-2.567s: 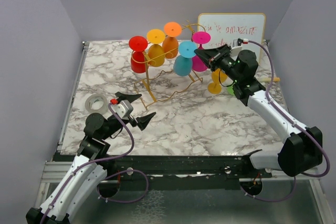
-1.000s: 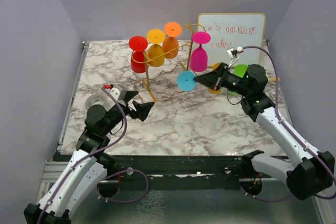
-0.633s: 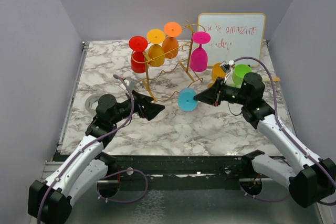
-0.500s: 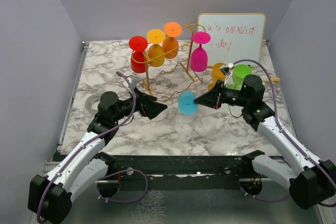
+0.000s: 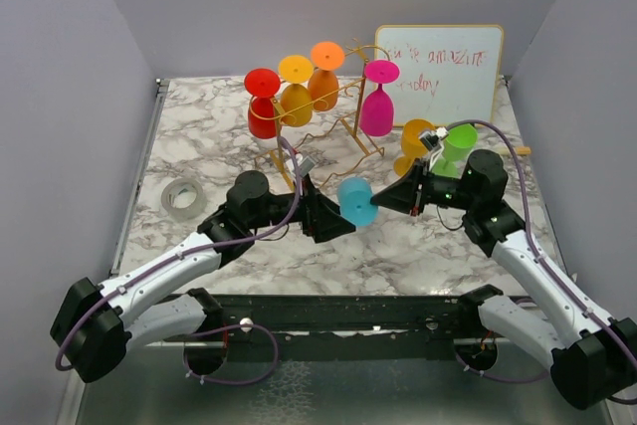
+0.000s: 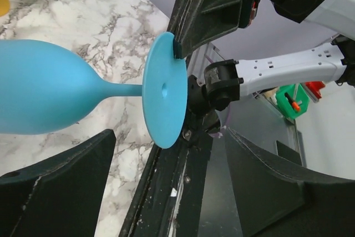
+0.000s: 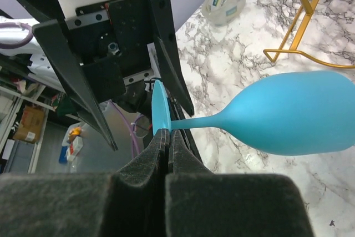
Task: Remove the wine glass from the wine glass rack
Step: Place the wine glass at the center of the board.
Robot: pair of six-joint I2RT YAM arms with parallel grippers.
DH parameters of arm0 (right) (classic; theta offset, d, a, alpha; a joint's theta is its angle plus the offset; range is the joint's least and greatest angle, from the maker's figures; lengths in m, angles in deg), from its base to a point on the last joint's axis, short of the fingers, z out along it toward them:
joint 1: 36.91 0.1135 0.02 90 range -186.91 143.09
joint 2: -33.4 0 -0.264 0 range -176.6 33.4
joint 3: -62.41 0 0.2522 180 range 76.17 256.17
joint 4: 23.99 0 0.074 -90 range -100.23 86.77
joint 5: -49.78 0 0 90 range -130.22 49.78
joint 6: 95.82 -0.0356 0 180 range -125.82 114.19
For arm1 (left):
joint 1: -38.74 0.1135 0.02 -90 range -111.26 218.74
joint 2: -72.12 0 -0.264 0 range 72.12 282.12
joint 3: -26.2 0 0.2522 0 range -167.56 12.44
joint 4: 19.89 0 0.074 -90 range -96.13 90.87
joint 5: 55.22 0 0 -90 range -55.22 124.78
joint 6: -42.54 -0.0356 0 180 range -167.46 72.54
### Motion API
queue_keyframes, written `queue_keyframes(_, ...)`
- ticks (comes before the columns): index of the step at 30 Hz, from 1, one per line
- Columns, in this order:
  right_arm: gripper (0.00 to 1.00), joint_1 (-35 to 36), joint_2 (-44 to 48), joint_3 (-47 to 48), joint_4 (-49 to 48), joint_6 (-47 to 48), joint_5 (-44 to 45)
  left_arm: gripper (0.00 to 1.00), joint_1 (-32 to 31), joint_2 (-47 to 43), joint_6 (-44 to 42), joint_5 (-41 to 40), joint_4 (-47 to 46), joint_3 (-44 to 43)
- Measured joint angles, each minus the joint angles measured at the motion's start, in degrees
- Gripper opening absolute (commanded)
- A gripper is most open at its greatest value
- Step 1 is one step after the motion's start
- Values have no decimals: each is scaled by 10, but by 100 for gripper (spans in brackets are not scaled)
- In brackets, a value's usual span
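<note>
The blue wine glass [image 5: 355, 201] lies sideways in the air above the table, off the gold wine glass rack [image 5: 278, 149]. My right gripper [image 5: 385, 200] is shut on the rim of its round foot [image 7: 159, 109], pinched between the pads [image 7: 166, 137]. In the left wrist view the bowl [image 6: 33, 95] points left and the foot [image 6: 165, 95] faces me. My left gripper [image 6: 169, 137] is open just in front of the foot, one finger [image 6: 61, 187] on each side, touching nothing. Red, yellow, orange and magenta [image 5: 378, 105] glasses still hang on the rack.
An orange glass [image 5: 412, 142] and a green glass [image 5: 457, 143] stand on the marble table [image 5: 199, 136] behind my right arm. A white-board [image 5: 438, 72] leans at the back right. A tape roll [image 5: 183, 196] lies at the left.
My right gripper has brought the blue glass down off the rack towards the front middle. My left arm has swung right to meet it, and its fingers have begun to narrow.
</note>
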Motion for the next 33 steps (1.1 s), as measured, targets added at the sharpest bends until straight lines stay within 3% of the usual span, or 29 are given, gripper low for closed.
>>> queue_keyframes(9, 1, 0, 13, -9, 4, -1, 0, 51, -25, 25, -8, -19, -2, -10)
queue_keyframes(15, 1, 0, 14, -11, 5, -1, 0, 19, -27, 33, -9, -30, -8, -18)
queue_keyframes(21, 1, 0, 14, -11, 5, 3, 0, 1, -30, 47, -9, -30, -11, -20)
queue_keyframes(27, 19, -2, 13, -11, 5, 12, 0, 0, -30, 51, -10, -26, -10, -25)
queue_keyframes(33, 18, -2, 5, -11, 21, 16, -16, 0, -35, 55, -24, -25, -10, -26)
